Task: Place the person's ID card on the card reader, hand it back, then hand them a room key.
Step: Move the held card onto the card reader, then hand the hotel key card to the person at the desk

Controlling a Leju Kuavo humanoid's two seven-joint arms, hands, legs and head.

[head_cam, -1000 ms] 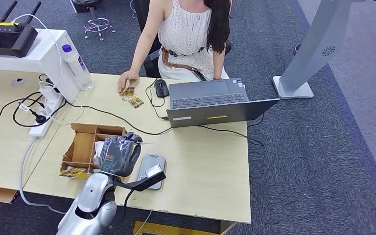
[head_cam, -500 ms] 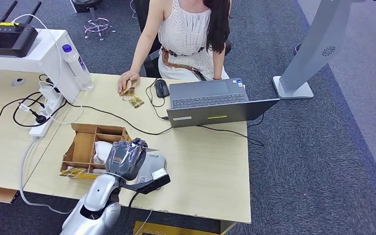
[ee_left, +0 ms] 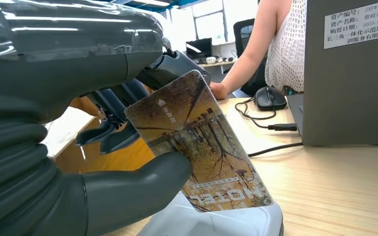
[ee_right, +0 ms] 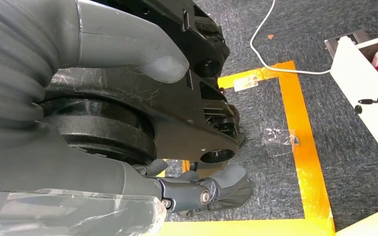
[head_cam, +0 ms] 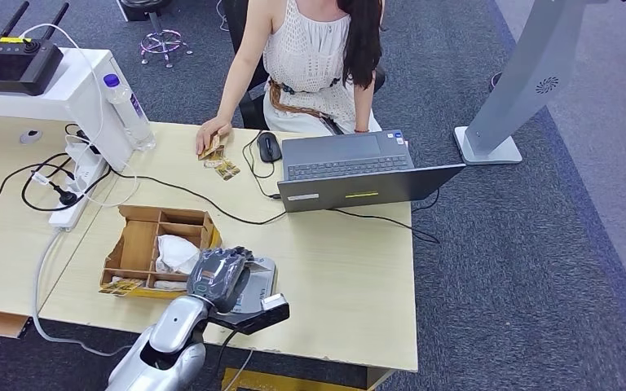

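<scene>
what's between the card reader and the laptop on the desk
In the head view, bare desk lies between the card reader and the laptop, crossed only by a black cable near the laptop.

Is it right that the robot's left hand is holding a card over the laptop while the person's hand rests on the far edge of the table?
Not quite: the left hand holds the card over the grey card reader, not the laptop, as the left wrist view shows. The person's hand does rest at the table's far edge.

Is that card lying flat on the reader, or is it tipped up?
Tipped up. The left hand holds the card at a slant, its lower edge at the reader, its upper end raised.
</scene>
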